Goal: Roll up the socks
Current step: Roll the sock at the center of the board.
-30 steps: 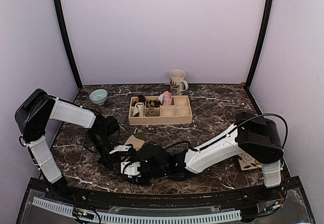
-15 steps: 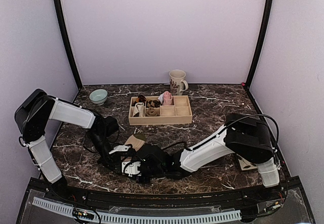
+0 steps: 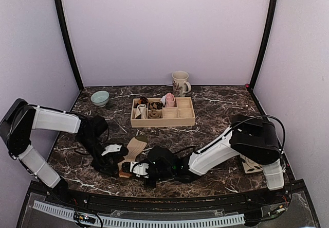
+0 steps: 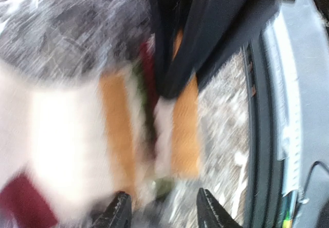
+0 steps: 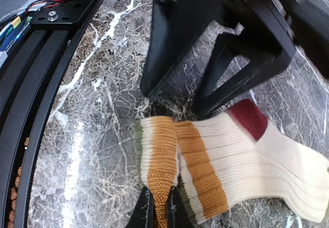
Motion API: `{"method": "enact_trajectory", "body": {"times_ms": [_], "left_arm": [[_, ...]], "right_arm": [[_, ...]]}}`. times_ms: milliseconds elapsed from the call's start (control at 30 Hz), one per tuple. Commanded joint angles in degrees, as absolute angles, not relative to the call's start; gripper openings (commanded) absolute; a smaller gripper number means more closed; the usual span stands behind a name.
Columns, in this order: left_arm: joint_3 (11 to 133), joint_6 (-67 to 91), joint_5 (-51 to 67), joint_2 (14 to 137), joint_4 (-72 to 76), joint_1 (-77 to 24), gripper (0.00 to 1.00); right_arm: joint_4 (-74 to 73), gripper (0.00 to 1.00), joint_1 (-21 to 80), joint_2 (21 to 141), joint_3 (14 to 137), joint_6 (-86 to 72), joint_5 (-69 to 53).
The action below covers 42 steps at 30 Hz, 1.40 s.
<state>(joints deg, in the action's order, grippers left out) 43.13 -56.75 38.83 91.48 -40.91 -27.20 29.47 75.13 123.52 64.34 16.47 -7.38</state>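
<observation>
Sock (image 3: pixel 134 148) lies flat at your top view's lower centre, its orange cuff pinched tight by your right gripper (image 5: pixel 158 210), while your left gripper (image 4: pixel 164 211) stands parted just beside it.

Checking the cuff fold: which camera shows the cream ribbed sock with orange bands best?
The right wrist view: the cream ribbed sock with orange bands lies close and sharp, right claw pinching its cuff. Left wrist shows it blurred; the top view, only a small, partly hidden tan patch.
</observation>
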Motion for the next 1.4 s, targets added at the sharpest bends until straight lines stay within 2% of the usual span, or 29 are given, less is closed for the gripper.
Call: {"method": "enact_trajectory", "body": {"times_ms": [0, 33, 67, 233, 400, 600, 800, 900, 1100, 1233, 1367], "left_arm": [[38.1, -54.6, 31.6, 80.8, -35.6, -25.2, 0.56], [36.9, -54.0, 30.5, 78.2, -35.0, -25.1, 0.68], [36.0, -54.3, 29.8, 76.0, -34.5, -25.1, 0.74], [31.5, -56.4, 28.7, 65.8, -31.6, -24.1, 0.82], [26.5, -56.5, 26.8, 57.9, -29.6, -23.3, 0.79], [24.5, -66.0, 31.2, 48.0, -35.4, -23.4, 0.75], [24.7, -66.7, 33.9, 49.0, -31.6, -24.4, 0.56], [24.1, -68.1, 33.1, 49.7, -31.3, -27.0, 0.50], [19.8, -70.2, 28.9, 46.2, -26.9, -32.7, 0.50], [17.8, -69.0, 25.7, 46.2, -22.5, -34.9, 0.61], [16.9, -67.5, 22.8, 47.9, -17.8, -36.7, 0.59]], "right_arm": [[24.8, 0.00, 74.8, 123.9, 61.5, 10.3, -10.6], [23.9, 0.00, 74.7, 124.1, 61.9, 9.8, -10.8], [23.0, 0.00, 74.6, 124.3, 62.1, 9.1, -11.1], [18.5, 0.00, 71.9, 125.7, 64.4, 2.9, -15.6], [14.7, 0.00, 70.0, 126.8, 65.7, -0.1, -19.9], [10.4, 0.00, 69.3, 129.0, 71.5, -0.8, -22.5], [4.7, 0.00, 68.5, 131.6, 76.4, -2.3, -25.2], [2.6, 0.00, 67.9, 132.4, 78.5, -3.9, -26.8], [-2.6, 0.00, 67.4, 135.9, 84.9, -7.5, -30.5], [-4.5, 0.00, 67.4, 137.5, 87.3, -9.4, -31.3], [-4.9, 0.00, 67.4, 138.4, 88.4, -11.0, -31.5]]}}
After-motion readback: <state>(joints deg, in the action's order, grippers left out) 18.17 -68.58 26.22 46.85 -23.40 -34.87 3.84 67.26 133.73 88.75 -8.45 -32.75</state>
